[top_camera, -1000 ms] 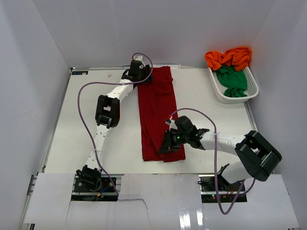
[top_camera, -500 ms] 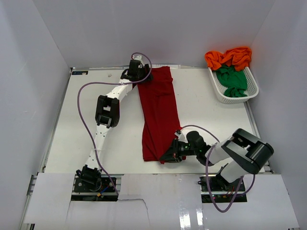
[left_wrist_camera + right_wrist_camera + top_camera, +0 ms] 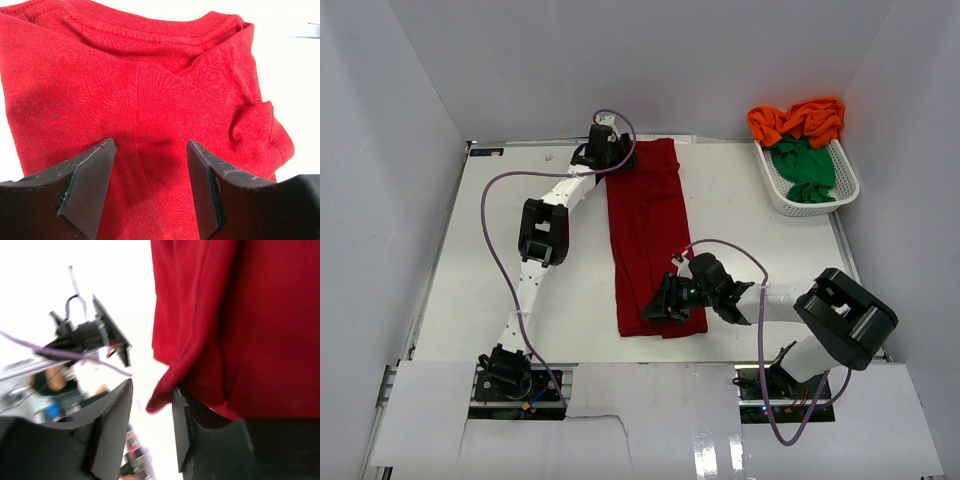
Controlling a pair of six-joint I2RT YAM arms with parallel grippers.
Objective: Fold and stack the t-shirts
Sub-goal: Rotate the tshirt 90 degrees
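White worktop (image 3: 750, 230) boxed in by plain white walls (image 3: 650, 60). Centre frame, lengthwise: red shirt (image 3: 648, 235). Left end effector (image 3: 150, 147) wide open over collar, gripping nothing; right end effector (image 3: 151, 390) narrowly parted around hem corner.

Top external: high, behind near edge of table (image 3: 740, 200), looking down over whole surface. Left wrist: very close, facing collar end of dark red t-shirt (image 3: 150, 90). Right wrist: close, tilted, at its near end. All three share that t-shirt.

Blurred background (image 3: 65, 340) beside red t-shirt (image 3: 240, 315)
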